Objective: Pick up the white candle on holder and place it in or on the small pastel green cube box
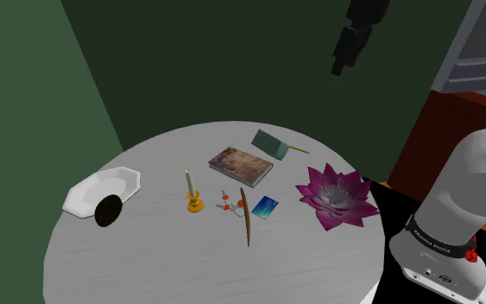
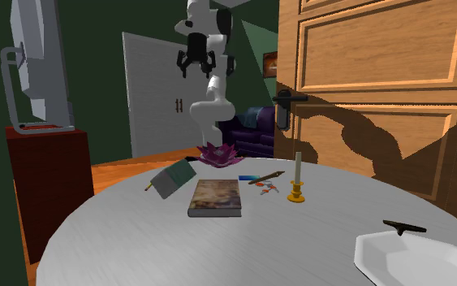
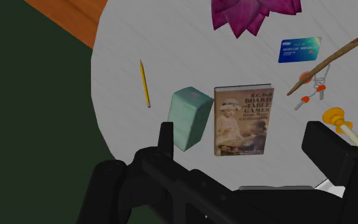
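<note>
— Where is the gripper (image 3: 243,137)?

— High above the round table (image 1: 146,268), well clear of everything on it. Its two black fingers (image 3: 166,137) are spread apart, with nothing clasped between them.

— What lies straight below it?

— The book (image 3: 242,121), flat with its cover up. I'll place everything else from that.

— And the candle (image 1: 190,181)?

— It stands upright in its orange-yellow holder (image 1: 195,205), near one long side of the book but apart from it. Small keys with red tags (image 1: 229,205) lie just beside the holder, on the book's side.

— The box?

— The pale green box (image 3: 190,118) sits just beside the book's opposite long side. I cannot tell whether the two touch.

— And farther out?

— A yellow pencil (image 3: 145,83) lies past the box from the book. A brown stick (image 3: 333,60) and a blue card (image 3: 299,49) lie off the book's corner on the candle's side. A purple flower (image 1: 336,197) rests beyond the book's short end. Farthest from the book, past the candle, is a white dish (image 1: 103,186) with a dark thing (image 1: 107,211) at its rim.
</note>
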